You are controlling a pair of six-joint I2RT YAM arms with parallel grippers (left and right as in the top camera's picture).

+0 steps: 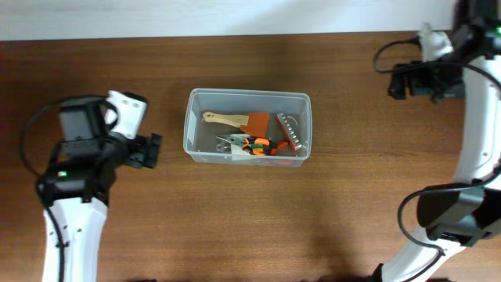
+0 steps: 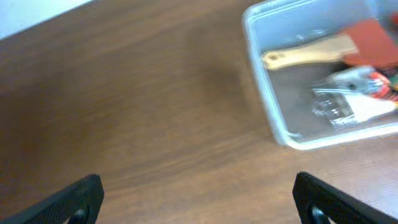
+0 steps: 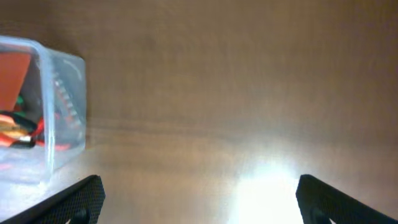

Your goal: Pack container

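Note:
The clear plastic container [image 1: 190,125] stands in the middle of the wooden table. It holds a wooden-handled brush with an orange-brown head [image 1: 235,120], orange-handled pliers [image 1: 254,146], a metal tool [image 1: 288,131] and other small tools. The container shows in the left wrist view [image 2: 264,81] at the upper right and in the right wrist view [image 3: 62,143] at the left edge. My left gripper [image 1: 154,150] is open and empty, left of the container [image 2: 199,202]. My right gripper [image 1: 399,81] is open and empty, far to the container's right at the back [image 3: 199,202].
The table's far edge meets a white surface [image 1: 235,17] along the top of the overhead view. A bright glare patch [image 3: 273,186] lies on the wood below my right gripper. Black cables [image 1: 31,137] loop by both arms.

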